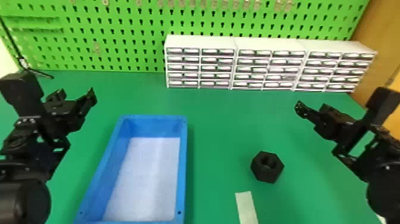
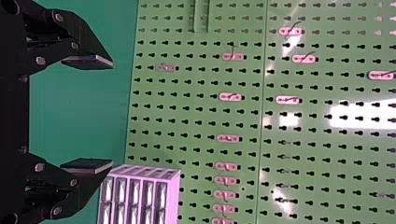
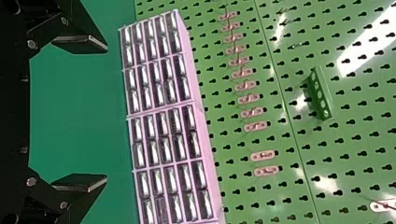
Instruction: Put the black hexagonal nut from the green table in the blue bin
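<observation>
While the left gripper (image 1: 76,91) and right gripper (image 1: 312,106) hang spread apart, one black hexagonal nut (image 1: 267,172) sits on the green table (image 1: 220,125), right of one blue bin (image 1: 183,166) (three white drawer cabinets (image 1: 269,44) stand behind).

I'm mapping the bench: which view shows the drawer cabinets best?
Head view: all three drawer cabinets fit in whole. The left wrist view shows one end; the right wrist view more, but cut off.

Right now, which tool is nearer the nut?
The right tool: it and the nut are right of the bin; the left tool is left of it.
</observation>
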Motion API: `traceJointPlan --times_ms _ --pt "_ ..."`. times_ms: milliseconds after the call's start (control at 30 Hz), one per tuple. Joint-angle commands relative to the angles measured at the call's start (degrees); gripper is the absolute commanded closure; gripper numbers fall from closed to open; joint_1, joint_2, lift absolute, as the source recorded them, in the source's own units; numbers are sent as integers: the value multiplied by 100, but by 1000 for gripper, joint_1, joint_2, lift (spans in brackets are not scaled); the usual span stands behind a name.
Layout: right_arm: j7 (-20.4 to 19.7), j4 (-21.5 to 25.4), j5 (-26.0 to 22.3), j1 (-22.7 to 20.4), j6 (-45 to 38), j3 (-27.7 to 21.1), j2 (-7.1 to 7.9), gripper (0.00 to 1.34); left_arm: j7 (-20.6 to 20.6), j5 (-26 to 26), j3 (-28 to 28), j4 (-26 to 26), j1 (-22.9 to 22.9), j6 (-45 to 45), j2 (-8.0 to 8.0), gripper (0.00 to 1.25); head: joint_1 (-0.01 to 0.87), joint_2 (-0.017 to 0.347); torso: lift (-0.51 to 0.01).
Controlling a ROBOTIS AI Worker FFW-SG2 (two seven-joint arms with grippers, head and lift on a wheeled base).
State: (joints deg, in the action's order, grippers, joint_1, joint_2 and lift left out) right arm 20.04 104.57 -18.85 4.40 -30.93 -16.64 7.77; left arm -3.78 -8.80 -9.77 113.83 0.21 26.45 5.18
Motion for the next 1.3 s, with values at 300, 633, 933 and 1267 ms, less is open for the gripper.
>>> traceJointPlan --times_ms 300,633,933,1267 --pt "0 2 13 -9 -1 -15 -4 300 -35 -8 28 -1 -30 -18 0 498 692 8 -97" --pt "0 2 13 0 -1 -15 5 300 -35 -17 46 -1 -39 -18 0 498 692 8 -97" --pt "0 20 4 0 -1 -15 14 300 -44 -25 63 -1 -39 -26 0 498 692 8 -97" --pt "0 82 4 0 -98 -50 14 300 -44 -34 55 -1 -39 -26 0 498 692 8 -97"
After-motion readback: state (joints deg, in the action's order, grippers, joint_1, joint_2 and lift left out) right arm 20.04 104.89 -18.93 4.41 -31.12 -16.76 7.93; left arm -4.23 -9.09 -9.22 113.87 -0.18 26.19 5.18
